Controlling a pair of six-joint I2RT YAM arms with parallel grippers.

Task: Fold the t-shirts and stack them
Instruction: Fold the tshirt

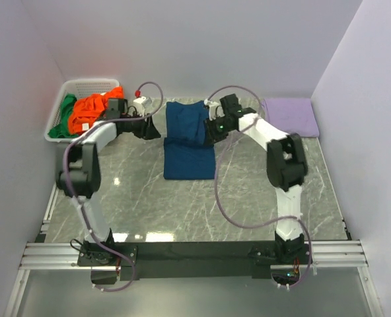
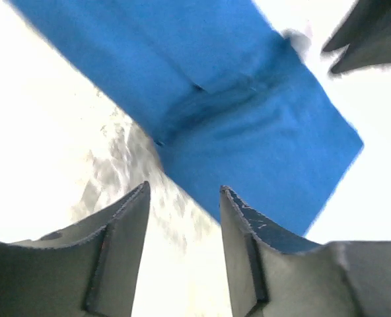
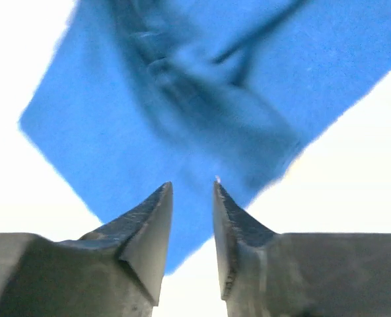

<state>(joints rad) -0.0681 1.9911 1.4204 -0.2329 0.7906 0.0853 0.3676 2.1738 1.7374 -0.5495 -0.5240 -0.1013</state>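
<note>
Navy t-shirt (image 1: 189,162) flanked by left pincer (image 1: 154,129), right pincer (image 1: 213,129).

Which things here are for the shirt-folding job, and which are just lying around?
For the job:
- dark blue cloth t-shirt, partly folded mid-table
- orange cloth t-shirt and green cloth t-shirt, both crumpled in the white slotted plastic basket

Just lying about:
- the basket itself
- folded lilac cloth, far right; maybe a shirt, cannot tell
</note>
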